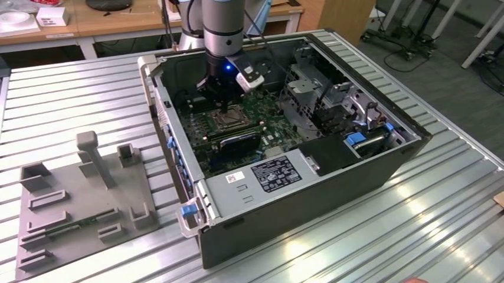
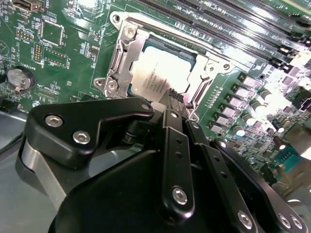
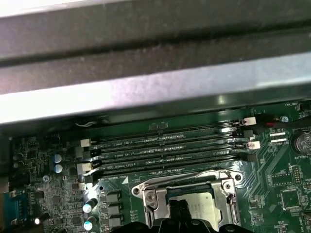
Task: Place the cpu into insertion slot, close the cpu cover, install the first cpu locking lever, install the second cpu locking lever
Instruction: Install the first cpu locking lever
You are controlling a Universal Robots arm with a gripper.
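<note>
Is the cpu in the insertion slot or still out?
In. The cpu lies flat inside the insertion slot, with the cpu cover framing it and the gripper at its edge.

Overhead light, bright glare streaks on the ribbed worktop [image 1: 409, 206]; hot reflections on the cpu [image 2: 163, 73]; case interior dimmer, both wrist views soft.

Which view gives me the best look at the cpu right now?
The second wrist view: the cpu lies seated under the cpu cover, its top plain. The first wrist view shows it partly hidden by the gripper; the exterior view shows a speck.
</note>
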